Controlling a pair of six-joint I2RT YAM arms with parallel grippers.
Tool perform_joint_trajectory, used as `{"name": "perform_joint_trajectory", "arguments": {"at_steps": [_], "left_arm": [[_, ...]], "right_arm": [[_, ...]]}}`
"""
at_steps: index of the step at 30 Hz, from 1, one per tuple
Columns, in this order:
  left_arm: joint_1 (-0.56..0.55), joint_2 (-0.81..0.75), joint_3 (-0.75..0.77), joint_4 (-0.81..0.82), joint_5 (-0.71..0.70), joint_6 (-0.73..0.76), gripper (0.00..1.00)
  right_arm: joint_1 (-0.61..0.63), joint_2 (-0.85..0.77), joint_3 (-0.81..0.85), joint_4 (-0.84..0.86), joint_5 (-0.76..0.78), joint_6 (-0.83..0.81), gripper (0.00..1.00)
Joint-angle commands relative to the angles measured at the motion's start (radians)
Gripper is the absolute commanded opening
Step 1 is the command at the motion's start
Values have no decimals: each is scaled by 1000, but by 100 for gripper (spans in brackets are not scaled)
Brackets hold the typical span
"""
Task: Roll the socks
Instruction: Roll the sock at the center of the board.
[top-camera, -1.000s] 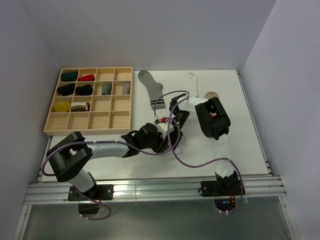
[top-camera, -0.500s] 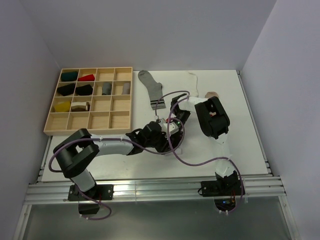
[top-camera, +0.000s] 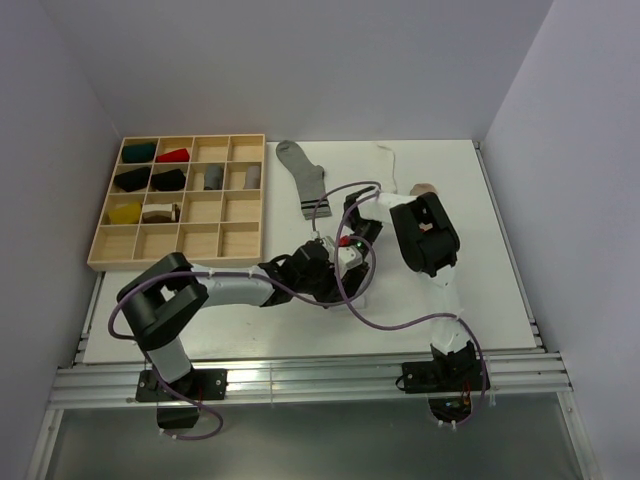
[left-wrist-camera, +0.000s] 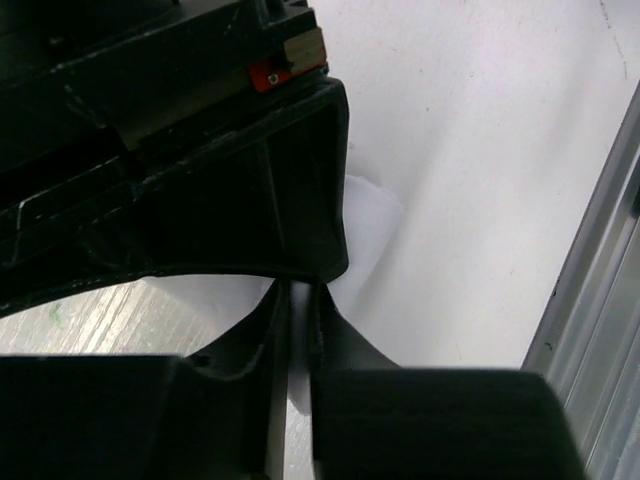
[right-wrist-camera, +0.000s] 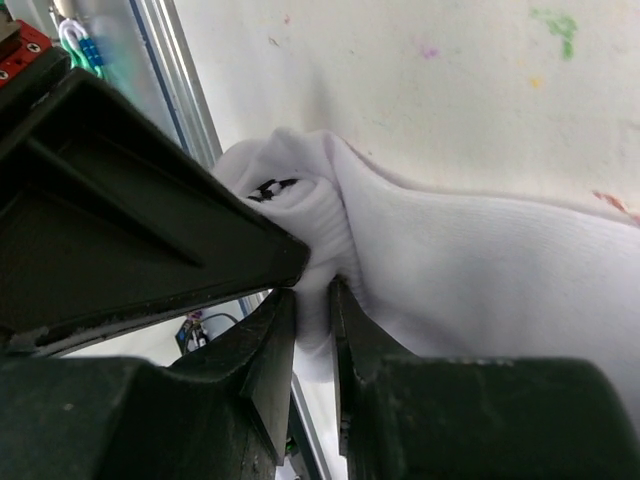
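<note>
A white sock (right-wrist-camera: 450, 250) lies bunched on the table, its folded edge toward both grippers. My right gripper (right-wrist-camera: 312, 290) is shut on a fold of it. My left gripper (left-wrist-camera: 298, 285) faces it nose to nose, jaws pinched on a thin strip of the same white sock (left-wrist-camera: 372, 215). From above, the left gripper (top-camera: 338, 262) and right gripper (top-camera: 352, 240) meet at the table's middle and hide most of that sock. A grey sock with dark cuff stripes (top-camera: 303, 178) lies flat behind them. A beige sock (top-camera: 425, 188) sits at the back right.
A wooden compartment tray (top-camera: 175, 263) at the back left holds several rolled socks in its upper cells. A thin white strip of fabric (top-camera: 388, 158) lies near the back edge. Metal rails (top-camera: 300, 375) run along the near edge. Purple cables loop around both arms.
My left gripper has slid right, up against the right gripper, and its jaws have closed from wide apart to a pinch. The right gripper has held still, shut on the sock.
</note>
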Motion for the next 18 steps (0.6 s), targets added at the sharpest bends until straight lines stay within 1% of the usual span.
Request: {"name": "perform_joint_trajectory", "arguments": {"at_steps": [1, 2, 3, 4, 5, 7, 8, 15, 18], "left_arm": [[-5, 55, 47, -64, 12, 6, 10], [-5, 75, 56, -72, 19, -2, 7], [-3, 84, 72, -81, 32, -7, 3], [-5, 92, 81, -99, 32, -11, 0], [-5, 107, 87, -109, 33, -16, 0], [-5, 123, 110, -129, 36, -24, 0], [-5, 130, 113, -136, 44, -31, 0], [-3, 160, 147, -181, 35, -73, 0], [-3, 169, 155, -187, 30, -100, 0]], "right_arm": [[-9, -8, -3, 124, 85, -10, 25], [-10, -16, -8, 138, 92, -4, 28], [-14, -34, -14, 153, 93, 13, 34], [-17, -43, -26, 170, 93, 15, 37], [-20, -49, -28, 172, 86, 13, 42], [-30, -69, -30, 185, 82, 19, 45], [-33, -77, -31, 188, 78, 20, 48], [-76, -132, -24, 192, 43, 13, 53], [-101, -163, -27, 239, 32, 62, 53]]}}
